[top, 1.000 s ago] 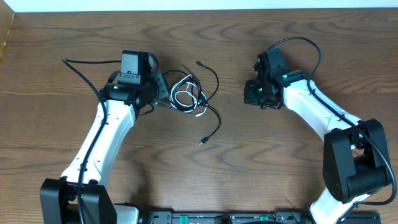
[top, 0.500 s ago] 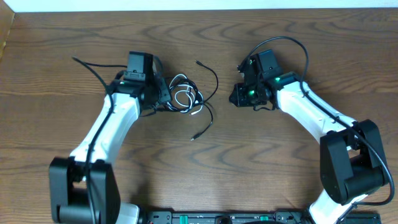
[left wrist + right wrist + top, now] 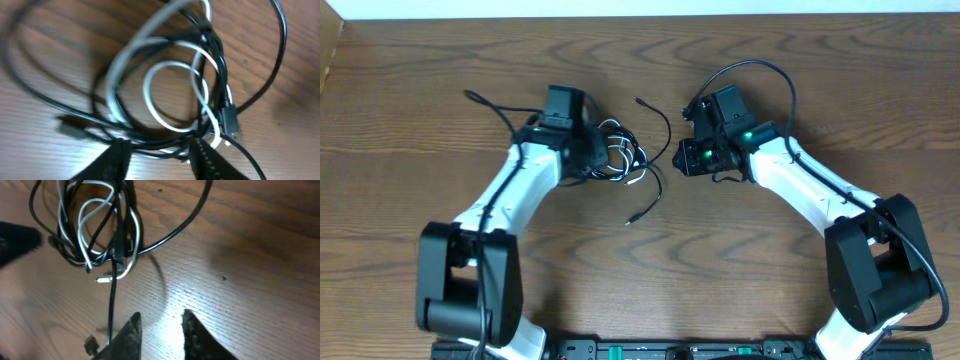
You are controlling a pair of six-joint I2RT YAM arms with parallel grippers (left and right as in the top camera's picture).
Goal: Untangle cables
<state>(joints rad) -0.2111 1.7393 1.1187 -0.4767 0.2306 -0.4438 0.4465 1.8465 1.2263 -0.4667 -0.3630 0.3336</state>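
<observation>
**Overhead:** black cable (image 3: 660,190) and white cable (image 3: 618,152) lie knotted in one clump on the table (image 3: 770,270), between the arms. The left gripper (image 3: 592,155) is at the clump's left edge. The right gripper (image 3: 682,160) is just to its right, not touching (a loose black tail trails toward the front).

**Left wrist:** jaws apart. Black strands cross at the fingertips; contact cannot be told.

**Right wrist:** jaws apart over bare wood, with the clump ahead.

Looks like a robotics lab bench, wood-grain table (image 3: 800,80), two white-and-black robot arms (image 3: 808,183) rising from the near edge, black equipment rail (image 3: 670,350) with connectors along the front, plain white wall strip (image 3: 620,8) behind
</observation>
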